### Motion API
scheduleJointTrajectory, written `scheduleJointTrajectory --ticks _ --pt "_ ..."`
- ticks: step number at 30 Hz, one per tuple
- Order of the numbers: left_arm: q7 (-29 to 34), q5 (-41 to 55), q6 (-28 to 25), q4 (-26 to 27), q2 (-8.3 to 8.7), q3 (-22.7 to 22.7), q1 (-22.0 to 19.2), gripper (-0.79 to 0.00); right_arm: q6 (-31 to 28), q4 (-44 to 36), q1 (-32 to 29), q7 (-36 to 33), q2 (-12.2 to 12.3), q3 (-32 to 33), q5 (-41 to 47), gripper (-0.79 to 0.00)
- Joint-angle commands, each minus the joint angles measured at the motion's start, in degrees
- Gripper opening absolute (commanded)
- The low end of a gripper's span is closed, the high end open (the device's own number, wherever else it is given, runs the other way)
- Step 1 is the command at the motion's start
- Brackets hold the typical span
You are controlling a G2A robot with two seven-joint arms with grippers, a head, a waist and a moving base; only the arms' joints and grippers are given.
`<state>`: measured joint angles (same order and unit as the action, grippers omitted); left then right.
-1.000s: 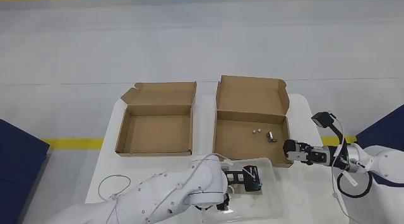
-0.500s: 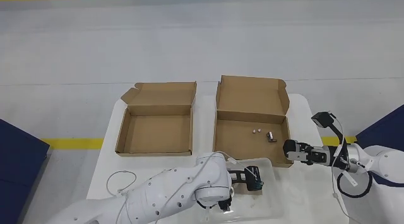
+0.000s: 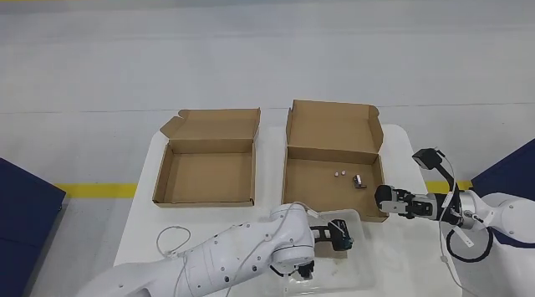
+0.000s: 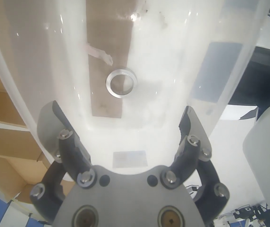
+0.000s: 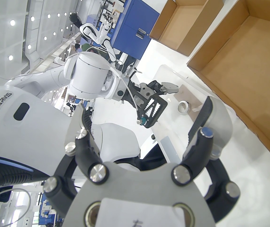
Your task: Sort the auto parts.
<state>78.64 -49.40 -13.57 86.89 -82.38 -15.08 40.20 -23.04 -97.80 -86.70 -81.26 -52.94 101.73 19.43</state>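
Inside the clear tray [image 4: 163, 76] sits a metal ring [image 4: 121, 85], likely stiff and slippery (pinch across its wall), left pincer [image 4: 120, 107] spread.

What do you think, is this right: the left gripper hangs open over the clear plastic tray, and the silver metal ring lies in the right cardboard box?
One thing is wrong. The silver metal ring lies in the clear plastic tray, as the left wrist view shows. The left gripper does hang open over that tray.
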Motion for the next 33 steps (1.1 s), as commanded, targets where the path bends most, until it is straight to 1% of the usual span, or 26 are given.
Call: scheduleJointTrajectory --ticks 1,4,12,14,16,20,23,25,31,33 --pt "-0.4 -0.1 0.1 -1.5 -0.75 0.3 -0.2 0.000 0.0 0.0 0.0 0.0 0.0 0.0 0.0 0.000" --pt "-0.1 0.3 -0.3 -3.2 -1.62 0.7 -0.4 0.000 0.0 0.0 0.0 0.0 0.0 0.0 0.0 0.000" --pt "-0.6 0.3 -0.2 -3.3 -1.60 0.7 -0.2 0.000 0.0 0.0 0.0 0.0 0.0 0.0 0.0 0.000" --pt "-3.2 -0.5 0.6 -3.8 -1.40 0.1 0.7 0.000 0.0 0.0 0.0 0.0 0.0 0.0 0.0 0.000" --pt "-3.7 -2.0 1.4 -4.5 -1.27 0.0 1.3 0.000 0.0 0.0 0.0 0.0 0.0 0.0 0.0 0.000" --pt "-3.5 -4.4 3.7 -4.8 -1.66 0.3 2.0 0.000 0.0 0.0 0.0 0.0 0.0 0.0 0.0 0.000" --pt "-2.3 -5.4 6.3 -5.1 -2.30 0.3 2.3 0.000 0.0 0.0 0.0 0.0 0.0 0.0 0.0 0.000" --pt "-1.8 -6.1 6.4 -5.2 -2.59 0.4 2.3 0.000 0.0 0.0 0.0 0.0 0.0 0.0 0.0 0.000" --pt "-1.6 -6.3 6.5 -5.2 -2.63 0.4 2.3 0.000 0.0 0.0 0.0 0.0 0.0 0.0 0.0 0.000" --pt "-3.1 -6.8 6.5 -5.7 -2.54 0.3 3.0 0.000 0.0 0.0 0.0 0.0 0.0 0.0 0.0 0.000"
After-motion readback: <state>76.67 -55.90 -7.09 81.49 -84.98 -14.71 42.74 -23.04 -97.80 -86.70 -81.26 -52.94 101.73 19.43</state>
